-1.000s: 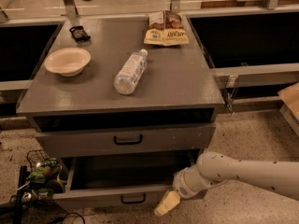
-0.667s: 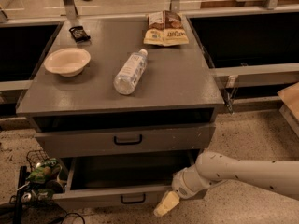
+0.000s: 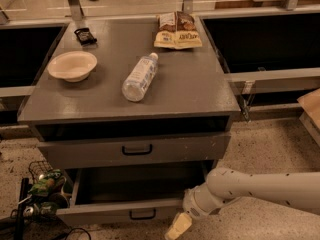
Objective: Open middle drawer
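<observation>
The gripper (image 3: pixel 179 226) is hovering, how open I cannot tell; just beside it, the rigid middle drawer (image 3: pixel 100 217) is probably offering its black pull (image 3: pixel 142 214) as the hold

You have only one spot of printing to look at: the snack bag (image 3: pixel 178 31) at the back of the cabinet top carries a row of dark capital letters across its pale lower band, but you cannot make out what they spell. The brown panel above that band shows light marks too blurred to read. Nothing on the clear bottle (image 3: pixel 140 77) lying on its side can be read either. Your gripper (image 3: pixel 178 226) sits low, just in front of the open drawer (image 3: pixel 100 215), right of its black pull.
</observation>
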Robot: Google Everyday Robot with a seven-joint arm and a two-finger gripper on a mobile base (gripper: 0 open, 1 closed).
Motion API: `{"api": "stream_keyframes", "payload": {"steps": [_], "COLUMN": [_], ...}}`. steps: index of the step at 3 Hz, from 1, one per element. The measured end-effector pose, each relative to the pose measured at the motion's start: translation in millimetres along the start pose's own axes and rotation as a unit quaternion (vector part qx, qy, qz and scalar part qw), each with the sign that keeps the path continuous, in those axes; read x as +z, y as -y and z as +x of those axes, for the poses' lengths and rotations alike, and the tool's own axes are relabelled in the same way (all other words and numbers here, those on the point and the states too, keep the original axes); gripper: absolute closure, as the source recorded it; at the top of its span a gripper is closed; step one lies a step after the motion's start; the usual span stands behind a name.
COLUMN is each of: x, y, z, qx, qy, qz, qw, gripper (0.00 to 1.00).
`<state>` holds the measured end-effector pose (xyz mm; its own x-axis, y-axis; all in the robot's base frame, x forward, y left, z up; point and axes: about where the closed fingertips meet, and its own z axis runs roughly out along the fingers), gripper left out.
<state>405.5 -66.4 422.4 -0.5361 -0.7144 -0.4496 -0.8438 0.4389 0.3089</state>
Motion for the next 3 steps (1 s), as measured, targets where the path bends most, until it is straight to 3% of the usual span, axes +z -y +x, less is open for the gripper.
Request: {"api": "stream_keyframes", "payload": {"steps": [3], "x": [-9], "y": [-18], "z": [24], "qx": [0.002], "qy": [0.001], "qz": [-0.018], "qw": [0.9998], "gripper": [0.0]}}
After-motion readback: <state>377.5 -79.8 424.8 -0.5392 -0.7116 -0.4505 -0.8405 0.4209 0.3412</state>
